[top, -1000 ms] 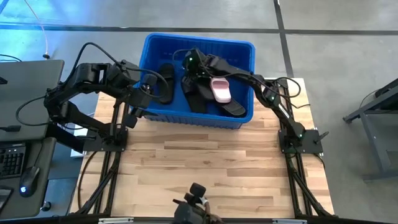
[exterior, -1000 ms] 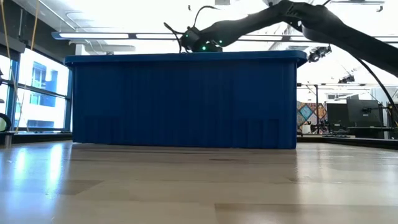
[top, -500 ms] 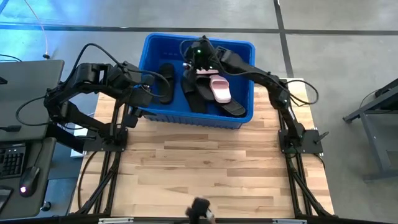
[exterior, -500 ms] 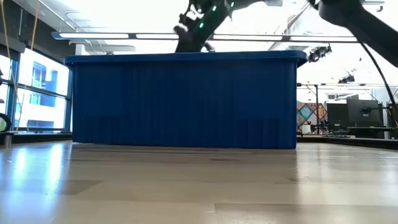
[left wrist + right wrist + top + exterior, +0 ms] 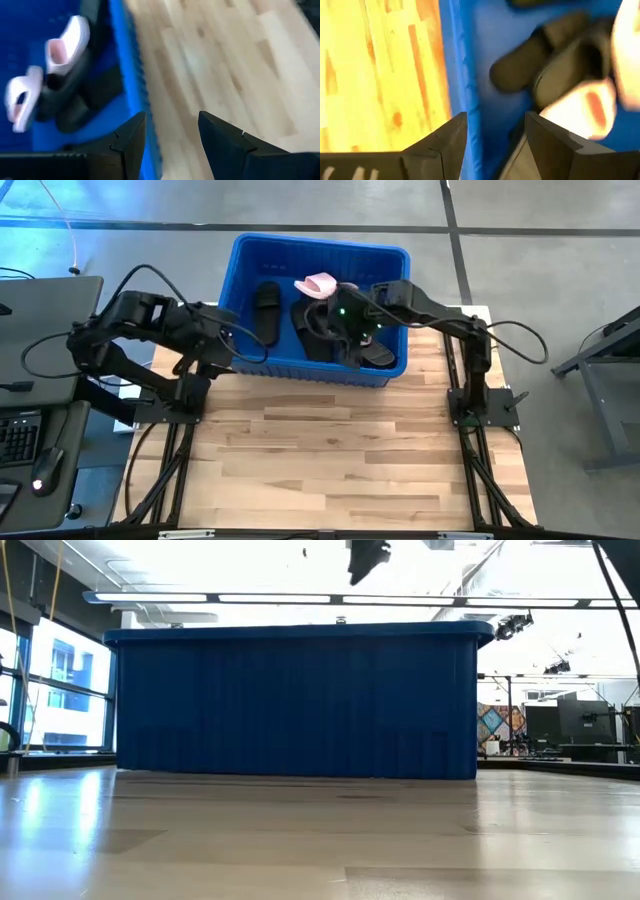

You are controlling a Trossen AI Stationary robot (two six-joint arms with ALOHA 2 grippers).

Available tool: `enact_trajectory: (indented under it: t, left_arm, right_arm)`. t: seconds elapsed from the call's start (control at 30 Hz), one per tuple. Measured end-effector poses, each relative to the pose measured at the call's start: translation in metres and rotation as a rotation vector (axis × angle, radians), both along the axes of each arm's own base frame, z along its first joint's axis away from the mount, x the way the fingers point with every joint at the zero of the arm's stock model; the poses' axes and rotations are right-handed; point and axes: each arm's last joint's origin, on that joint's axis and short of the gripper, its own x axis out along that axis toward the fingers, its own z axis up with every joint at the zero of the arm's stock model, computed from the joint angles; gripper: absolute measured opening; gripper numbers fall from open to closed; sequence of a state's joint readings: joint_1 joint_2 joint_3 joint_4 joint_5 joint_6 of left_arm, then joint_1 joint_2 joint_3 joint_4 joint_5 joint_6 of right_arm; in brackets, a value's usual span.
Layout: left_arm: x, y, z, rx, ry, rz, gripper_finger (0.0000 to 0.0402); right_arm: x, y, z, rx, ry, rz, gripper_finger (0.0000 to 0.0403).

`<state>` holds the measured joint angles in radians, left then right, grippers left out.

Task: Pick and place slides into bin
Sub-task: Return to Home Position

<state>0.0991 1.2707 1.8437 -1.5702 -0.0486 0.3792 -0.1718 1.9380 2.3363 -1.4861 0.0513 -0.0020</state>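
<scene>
The blue bin (image 5: 320,243) stands at the table's far middle; in the low view its near wall (image 5: 300,700) fills the middle. Inside lie black slides (image 5: 267,310) and a pale pink slide (image 5: 318,283) near the far wall. The left wrist view shows two pink slides (image 5: 67,42) (image 5: 20,97) resting on black ones. My right gripper (image 5: 345,340) hangs open and empty above the bin's near right part (image 5: 495,130). My left gripper (image 5: 222,350) is open and empty at the bin's near left corner (image 5: 170,120), outside the bin.
Bare wooden table (image 5: 330,450) lies between the bin and the near edge. The bin's near rim (image 5: 462,75) runs just below my right gripper. A desk with a keyboard (image 5: 20,435) stands off the table's left side.
My right gripper has risen from over the bin's far part and drawn back toward the near right of the bin. A pink slide now lies near the bin's far wall, where none showed before. My left arm has drawn back slightly toward the table's left.
</scene>
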Motion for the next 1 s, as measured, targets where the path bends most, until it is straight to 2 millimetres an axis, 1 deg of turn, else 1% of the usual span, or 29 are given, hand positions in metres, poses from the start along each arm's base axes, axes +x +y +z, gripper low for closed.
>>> enact_trajectory:
  t: [0.1, 0.2, 0.3, 0.37, 0.43, 0.5, 0.57, 0.63, 0.7, 0.77, 0.87, 0.93, 1.0]
  left_arm:
    - [-0.009, -0.003, 0.002, 0.014, -0.018, 0.029, 0.0172]
    - [-0.028, -0.005, 0.009, 0.005, -0.075, 0.056, 0.0172]
    - [-0.059, -0.008, 0.016, -0.008, -0.163, 0.050, 0.0172]
    - [-0.080, -0.010, 0.013, -0.016, -0.212, 0.041, 0.0172]
    - [-0.099, -0.011, 0.004, -0.012, -0.272, 0.041, 0.0172]
    - [-0.116, -0.013, -0.013, -0.015, -0.333, 0.035, 0.0173]
    - [-0.129, -0.015, -0.034, -0.036, -0.421, 0.008, 0.0173]
    - [-0.134, -0.017, -0.057, -0.074, -0.519, -0.046, 0.0173]
    - [-0.135, -0.019, -0.082, -0.109, -0.594, -0.101, 0.0173]
    - [-0.137, -0.020, -0.106, -0.125, -0.650, -0.135, 0.0173]
    - [-0.137, -0.020, -0.139, -0.127, -0.692, -0.149, 0.0173]
    - [-0.138, -0.021, -0.155, -0.124, -0.717, -0.152, 0.0173]
    - [-0.141, -0.021, -0.166, -0.119, -0.752, -0.156, 0.0173]
  right_arm:
    - [-0.005, 0.017, 0.001, 0.046, 0.029, -0.045, 0.0190]
    - [-0.016, 0.036, 0.010, 0.047, 0.038, 0.001, 0.0189]
    - [-0.027, 0.053, 0.022, 0.002, 0.000, 0.059, 0.0188]
    - [-0.038, 0.062, 0.034, -0.020, -0.054, 0.090, 0.0190]
    - [-0.051, 0.069, 0.047, -0.017, -0.116, 0.125, 0.0190]
    - [-0.063, 0.073, 0.060, -0.009, -0.188, 0.191, 0.0189]
    - [-0.073, 0.075, 0.071, 0.014, -0.258, 0.272, 0.0188]
    - [-0.080, 0.078, 0.077, 0.066, -0.313, 0.374, 0.0189]
    - [-0.080, 0.081, 0.077, 0.130, -0.369, 0.447, 0.0190]
    - [-0.078, 0.083, 0.067, 0.163, -0.384, 0.474, 0.0190]
    - [-0.079, 0.082, 0.046, 0.163, -0.382, 0.417, 0.0188]
    - [-0.086, 0.079, 0.031, 0.161, -0.399, 0.360, 0.0189]
    - [-0.095, 0.079, 0.019, 0.174, -0.446, 0.331, 0.0191]
